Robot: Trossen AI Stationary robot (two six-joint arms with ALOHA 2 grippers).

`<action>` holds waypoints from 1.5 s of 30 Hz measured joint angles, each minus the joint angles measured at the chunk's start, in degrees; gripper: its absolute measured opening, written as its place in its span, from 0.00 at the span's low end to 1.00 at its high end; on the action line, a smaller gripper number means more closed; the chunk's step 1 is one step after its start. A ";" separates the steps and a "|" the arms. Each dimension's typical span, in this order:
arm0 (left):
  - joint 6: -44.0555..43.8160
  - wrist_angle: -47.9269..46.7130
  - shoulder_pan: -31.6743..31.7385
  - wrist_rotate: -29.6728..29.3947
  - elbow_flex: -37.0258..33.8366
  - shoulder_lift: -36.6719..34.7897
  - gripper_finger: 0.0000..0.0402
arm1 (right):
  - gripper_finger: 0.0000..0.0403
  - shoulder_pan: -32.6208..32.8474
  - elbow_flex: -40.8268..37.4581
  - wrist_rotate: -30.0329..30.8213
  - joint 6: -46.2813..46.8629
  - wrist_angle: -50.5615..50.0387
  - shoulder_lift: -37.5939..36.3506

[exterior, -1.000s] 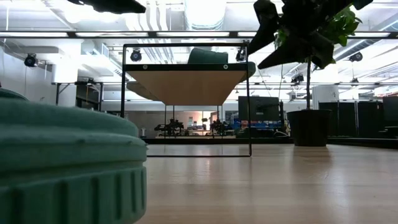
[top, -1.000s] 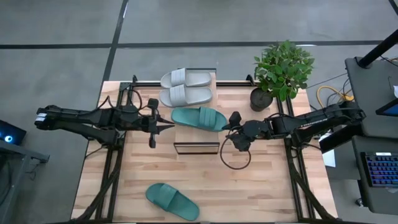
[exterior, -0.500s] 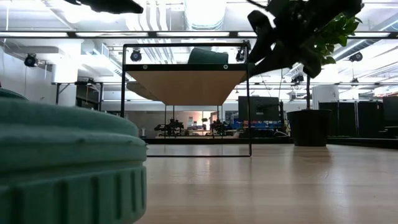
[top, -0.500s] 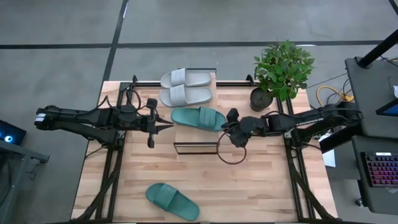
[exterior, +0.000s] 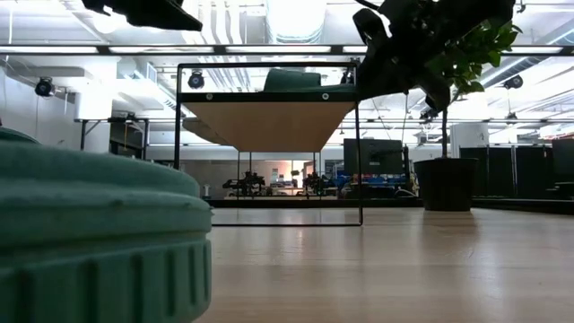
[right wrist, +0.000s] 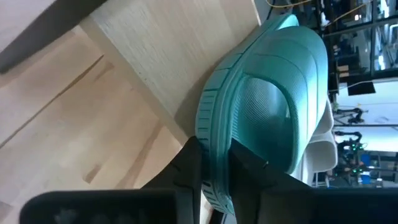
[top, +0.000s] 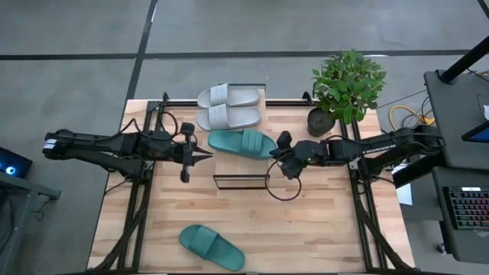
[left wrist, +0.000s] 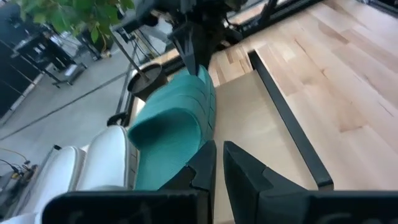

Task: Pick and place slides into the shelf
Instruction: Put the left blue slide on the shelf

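From above, the right gripper sits just right of center, its fingers pinching the right-hand end of a teal slide that lies on the shelf in the middle of the frame; two pale slides rest side by side above it at the shelf's upper end. The left gripper, pressed together and holding nothing, points at the teal slide's left end from just beside it. A second teal slide lies on the table at lower center-left, and a potted plant stands at upper right. In the low view the shelf fills the center, with the teal slide on top. The left wrist view shows closed fingers near the teal slide. In the right wrist view the fingers clamp the teal slide's ribbed sole edge.
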 joint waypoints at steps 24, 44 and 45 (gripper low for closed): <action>-0.17 -1.90 0.00 0.01 0.00 -0.02 0.04 | 0.12 -7.95 0.00 -0.19 -0.43 -0.86 -0.07; -0.15 -1.86 0.00 0.02 0.00 -0.02 0.04 | 0.15 -11.56 0.00 -1.53 1.51 -0.93 -0.09; -0.15 -1.86 0.00 0.01 0.00 -0.02 0.04 | 0.16 -11.56 0.00 -1.52 2.53 -0.93 -0.09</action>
